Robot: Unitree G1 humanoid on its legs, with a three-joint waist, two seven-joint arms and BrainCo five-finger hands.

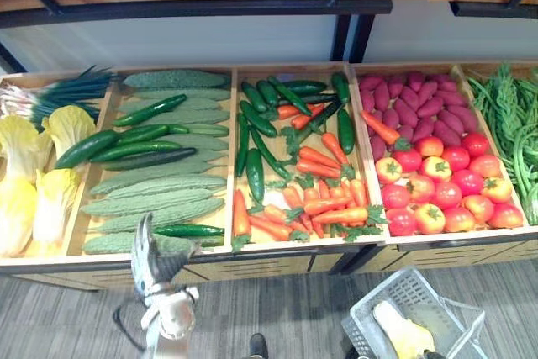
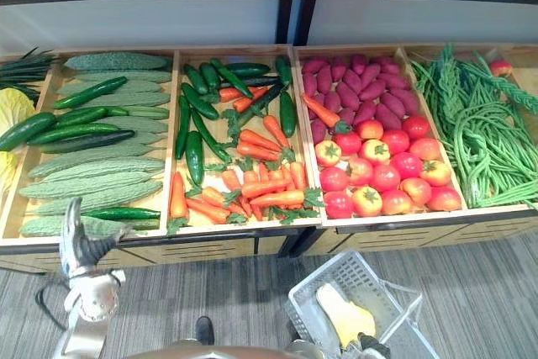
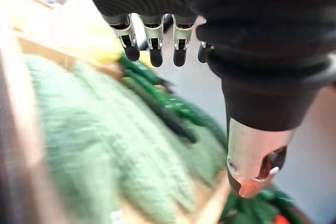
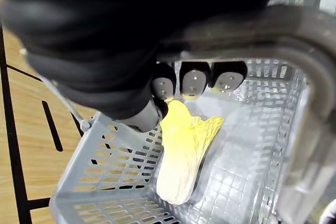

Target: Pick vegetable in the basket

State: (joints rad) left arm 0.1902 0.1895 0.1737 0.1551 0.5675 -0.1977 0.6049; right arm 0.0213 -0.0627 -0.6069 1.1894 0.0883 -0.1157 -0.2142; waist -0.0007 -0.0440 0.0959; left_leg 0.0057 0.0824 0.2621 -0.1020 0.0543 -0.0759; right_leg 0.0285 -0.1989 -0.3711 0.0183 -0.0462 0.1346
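Broadly, a wooden display stand [image 1: 277,265] of open bins spans the head views, above a grey floor [image 1: 277,313].

- Bins, from the robot's left: pale yellow cabbages [image 1: 25,174] with scallions [image 1: 67,90] behind them. Next, bitter gourds [image 1: 160,182] with dark cucumbers [image 1: 134,147] lying across them. Next, carrots [image 1: 324,199] mixed with more cucumbers. Next, tomatoes [image 1: 445,195] in front and purple sweet potatoes [image 1: 412,98] behind. Last, long beans [image 2: 479,140].
- Basket [image 4: 105,171]: grey plastic lattice, low on the right in front of the stand, below the tomato bin.
- Basket contents: one yellow cabbage [image 4: 181,156], lying on the basket's floor with its leafy end toward the handle.
- Right hand [image 4: 191,80]: fingers curled round the basket's grey handle [image 4: 247,32], gripping it and carrying the basket.
- Left hand [image 1: 153,260]: at the front edge of the bitter gourd bin, just beside a single cucumber lying there. Its fingers [image 3: 152,45] are straight and spread from the thumb, with nothing held.
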